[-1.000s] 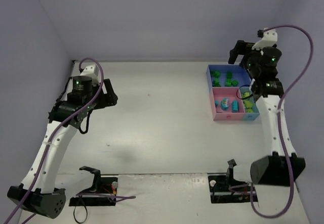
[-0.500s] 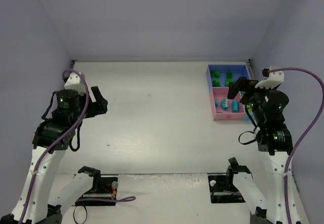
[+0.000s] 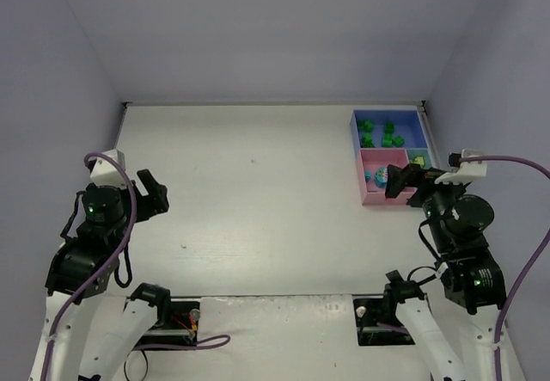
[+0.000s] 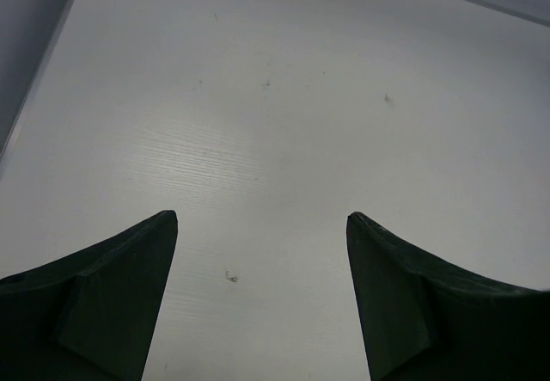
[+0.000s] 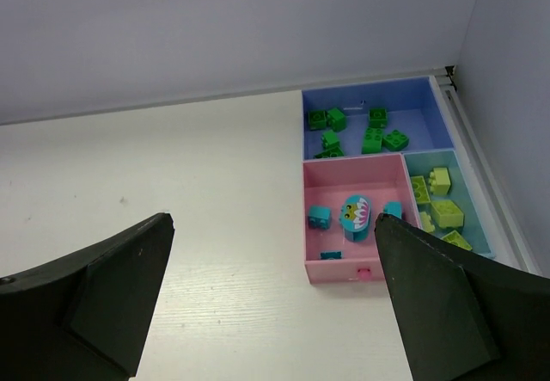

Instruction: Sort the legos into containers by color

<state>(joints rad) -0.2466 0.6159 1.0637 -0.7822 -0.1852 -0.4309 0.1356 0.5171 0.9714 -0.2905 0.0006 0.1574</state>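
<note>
The containers sit joined at the far right of the table. The blue tray [image 5: 404, 110] holds several dark green legos [image 5: 373, 138]. In the pink tray [image 5: 344, 183] lie cyan bricks [image 5: 319, 218] and a cyan piece with a toothy face [image 5: 355, 216]. The light blue tray [image 5: 468, 187] holds yellow-green bricks [image 5: 447, 213]. My right gripper [image 5: 273, 219] hangs open and empty, just on the near side of the pink tray [image 3: 362, 179]. My left gripper [image 4: 261, 216] is open over bare table at the left [image 3: 150, 196].
The right wall runs close beside the trays [image 5: 507, 97], and the back wall stands just behind them. Two black arm rests stand at the near edge [image 3: 157, 299] [image 3: 395, 285]. The white tabletop [image 3: 258, 183] stretches between the two arms.
Both arms have drawn back toward the near edge. The right gripper left the space above the trays; the left gripper slid left and nearer. Both stayed open.
</note>
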